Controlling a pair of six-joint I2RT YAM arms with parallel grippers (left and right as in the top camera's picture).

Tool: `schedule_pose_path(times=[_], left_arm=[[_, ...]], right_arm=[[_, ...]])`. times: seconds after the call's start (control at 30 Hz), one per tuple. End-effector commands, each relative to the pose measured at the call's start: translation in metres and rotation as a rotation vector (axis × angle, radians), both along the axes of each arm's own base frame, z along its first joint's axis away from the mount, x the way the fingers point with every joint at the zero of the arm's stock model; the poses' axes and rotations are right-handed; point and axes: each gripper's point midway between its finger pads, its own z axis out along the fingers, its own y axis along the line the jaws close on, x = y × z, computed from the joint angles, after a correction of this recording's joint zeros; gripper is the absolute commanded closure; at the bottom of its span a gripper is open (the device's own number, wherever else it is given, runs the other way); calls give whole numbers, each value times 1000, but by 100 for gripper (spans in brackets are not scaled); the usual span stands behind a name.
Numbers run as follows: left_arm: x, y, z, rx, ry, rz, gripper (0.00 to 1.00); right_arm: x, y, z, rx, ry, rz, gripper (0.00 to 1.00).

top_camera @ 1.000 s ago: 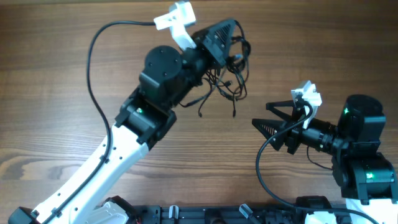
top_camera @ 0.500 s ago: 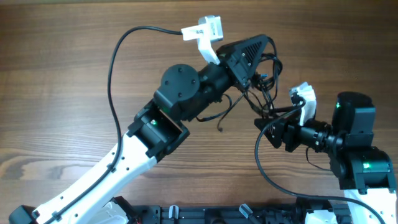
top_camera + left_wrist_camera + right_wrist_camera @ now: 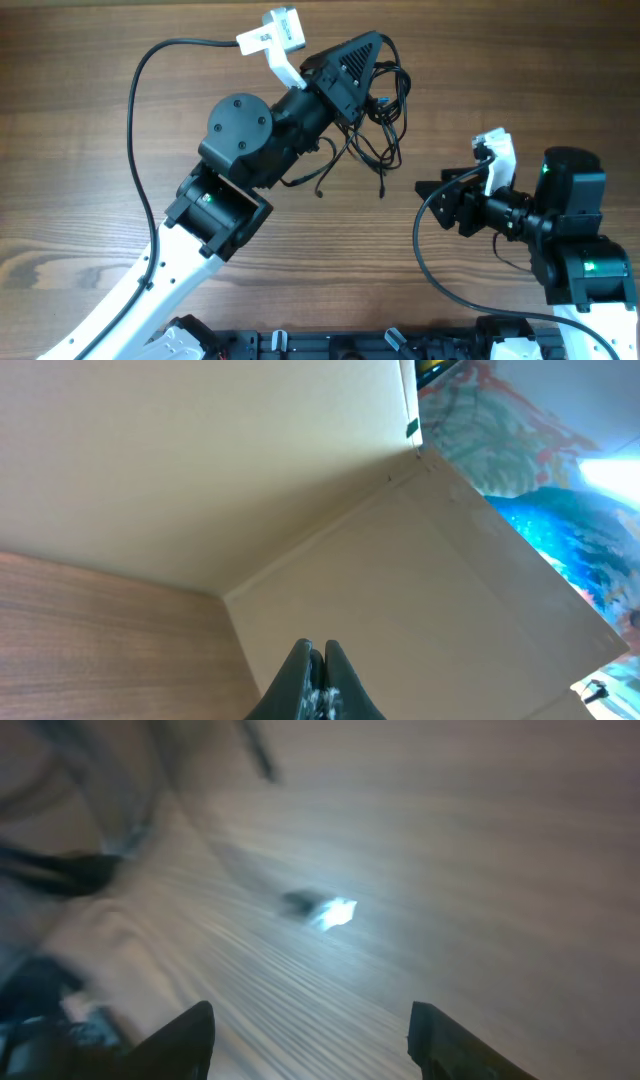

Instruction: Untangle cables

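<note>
Dangling thin, looped black cables (image 3: 382, 135) from tightly pinched left hand (image 3: 376, 40); right hand (image 3: 310, 1030) spread apart, empty, over woodgrain table (image 3: 80, 110).

robot lab, wood-grain table (image 3: 70, 100), beige walls (image 3: 200, 460)

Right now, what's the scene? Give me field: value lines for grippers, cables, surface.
left gripper: shut, tilted up toward the wall
right gripper: open, nothing between the fingers, apart from the cables
cables: tangled bundle hanging at the left gripper, loose ends dangling; cannot tell whether it is pinched or only hooked
table: wood grain
</note>
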Motion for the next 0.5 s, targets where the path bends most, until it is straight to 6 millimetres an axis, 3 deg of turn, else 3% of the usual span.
schedule_pose_path(times=[0.0, 0.13, 0.23, 0.47], left_arm=[[-5, 4, 14, -21, -21, -8, 96], [-14, -7, 10, -12, -12, -47, 96], [-23, -16, 11, -13, -12, -76, 96], [-35, -31, 10, -13, -12, -121, 96]], right_arm=[[-24, 33, 40, 175, -119, 260, 35], [-16, 35, 55, 217, -150, 246, 34], [-3, 27, 50, 197, -115, 146, 34], [-6, 28, 48, 201, -101, 154, 34]])
